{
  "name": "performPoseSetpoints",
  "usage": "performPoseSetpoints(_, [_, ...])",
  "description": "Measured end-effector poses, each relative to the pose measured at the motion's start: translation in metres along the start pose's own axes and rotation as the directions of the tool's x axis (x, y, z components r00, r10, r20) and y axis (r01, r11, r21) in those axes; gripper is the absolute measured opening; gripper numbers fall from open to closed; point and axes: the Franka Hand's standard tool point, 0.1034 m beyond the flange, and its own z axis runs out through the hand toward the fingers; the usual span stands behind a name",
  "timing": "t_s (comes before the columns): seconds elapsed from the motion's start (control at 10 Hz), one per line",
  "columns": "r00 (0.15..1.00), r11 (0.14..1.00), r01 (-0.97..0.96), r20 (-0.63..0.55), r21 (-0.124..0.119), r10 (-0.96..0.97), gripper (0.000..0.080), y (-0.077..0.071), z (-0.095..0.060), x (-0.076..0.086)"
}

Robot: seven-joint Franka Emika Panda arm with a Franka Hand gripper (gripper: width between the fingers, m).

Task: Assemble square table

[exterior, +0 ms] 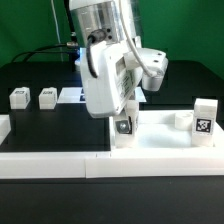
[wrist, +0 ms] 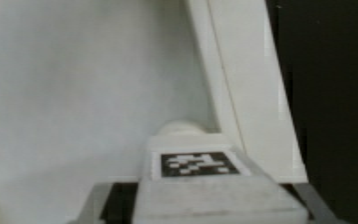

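We saw the claw (exterior: 123,128) straddling a tagged peg (wrist: 197,163) in the rimmed panel's (wrist: 87,90) corner, grip unclear; a second peg (exterior: 203,118) stood in another corner.

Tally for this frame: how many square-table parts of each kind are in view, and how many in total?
leg pegs: 4 (two on the exterior view's left, one at the gripper, one on the exterior view's right)
square panel: 1
Total: 5
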Motion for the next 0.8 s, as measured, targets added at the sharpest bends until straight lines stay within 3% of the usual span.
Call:
performPoseSetpoints(0.1, [1.000, 1.000, 0.023, -0.001, 0.000, -0.023, 0.0482, 0.0000, 0.0000, 0.0001])
performPoseSetpoints(0.2, [0.996, 0.996, 0.084, -0.003, 0.003, -0.084, 0.0482, -0.0005, -0.0002, -0.0004])
performPoseSetpoints(0.3, [0.976, 0.975, 0.220, -0.013, 0.032, -0.219, 0.0612, -0.0035, -0.0010, -0.0029])
performPoseSetpoints(0.5, [0.840, 0.839, 0.542, -0.045, 0.053, -0.540, 0.0638, -0.0042, -0.0017, -0.0052])
performPoseSetpoints(0.8, [0.702, 0.701, 0.712, -0.054, 0.038, -0.710, 0.0649, -0.0015, -0.0011, -0.0047])
